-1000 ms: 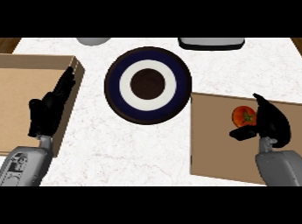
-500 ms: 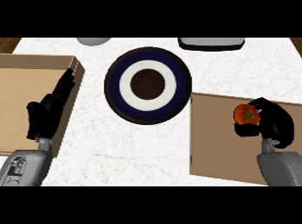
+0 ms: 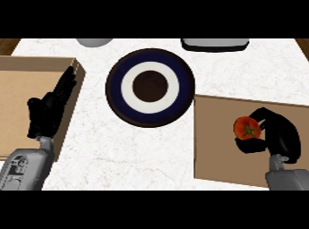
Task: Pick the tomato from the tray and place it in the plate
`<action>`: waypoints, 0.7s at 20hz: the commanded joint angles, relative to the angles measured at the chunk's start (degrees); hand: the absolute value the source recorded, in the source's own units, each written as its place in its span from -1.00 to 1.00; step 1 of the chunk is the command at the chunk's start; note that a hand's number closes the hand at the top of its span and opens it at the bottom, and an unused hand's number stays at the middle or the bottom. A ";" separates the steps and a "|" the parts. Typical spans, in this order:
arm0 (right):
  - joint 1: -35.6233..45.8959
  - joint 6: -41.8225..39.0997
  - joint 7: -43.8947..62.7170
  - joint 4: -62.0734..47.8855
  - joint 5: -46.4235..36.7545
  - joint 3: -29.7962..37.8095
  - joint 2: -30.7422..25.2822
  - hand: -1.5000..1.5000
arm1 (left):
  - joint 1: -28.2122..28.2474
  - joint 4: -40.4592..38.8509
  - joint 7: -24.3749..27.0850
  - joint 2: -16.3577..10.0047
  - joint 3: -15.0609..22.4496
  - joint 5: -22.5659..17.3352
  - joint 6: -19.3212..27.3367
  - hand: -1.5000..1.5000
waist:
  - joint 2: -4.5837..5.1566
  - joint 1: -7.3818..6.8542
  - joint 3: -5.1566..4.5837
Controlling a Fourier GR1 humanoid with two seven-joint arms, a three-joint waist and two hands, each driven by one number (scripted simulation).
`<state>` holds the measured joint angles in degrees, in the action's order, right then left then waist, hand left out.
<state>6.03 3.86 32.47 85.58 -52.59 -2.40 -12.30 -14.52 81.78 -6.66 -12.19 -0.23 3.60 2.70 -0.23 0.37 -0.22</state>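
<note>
A red tomato [image 3: 245, 128] with a green stem sits on the brown tray [image 3: 216, 147] at the right. My right hand [image 3: 280, 132] is curled round it, fingers over its top and thumb beneath. The plate [image 3: 150, 87], dark blue with a white ring and a brown centre, lies up and left of the tray with nothing on it. My left hand [image 3: 49, 109] rests open at the left, fingers straight, over the edge of another brown tray [image 3: 11, 89].
A grey bowl [image 3: 94, 42] and a white and dark container [image 3: 214, 44] stand at the counter's far edge. White marble counter [image 3: 130, 152] lies between the two trays.
My right hand has closed in on the tomato: fingers that stood spread beside it now wrap it. The tomato has shifted a little nearer to me. The left hand has stayed put.
</note>
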 commanded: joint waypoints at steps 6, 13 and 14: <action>-3.75 4.77 -9.85 14.14 1.83 -1.03 -0.86 1.00 | -3.29 -5.12 1.92 -0.45 -2.08 0.35 -0.43 0.00 | 0.19 0.73 0.19; 4.25 4.08 -13.50 17.66 4.85 -1.60 0.17 1.00 | 0.98 -0.95 2.29 0.53 -0.46 0.80 -1.18 0.00 | 0.20 -0.58 0.22; 6.44 1.07 -11.95 19.96 6.25 -1.78 -0.12 1.00 | -0.81 -1.37 1.36 1.80 0.00 2.31 1.23 0.00 | 0.18 -0.42 0.21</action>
<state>7.72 7.24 20.59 102.29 -48.05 -3.52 -12.67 -14.85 80.51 -5.09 -11.59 -0.88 4.45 2.31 -0.08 0.11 -0.02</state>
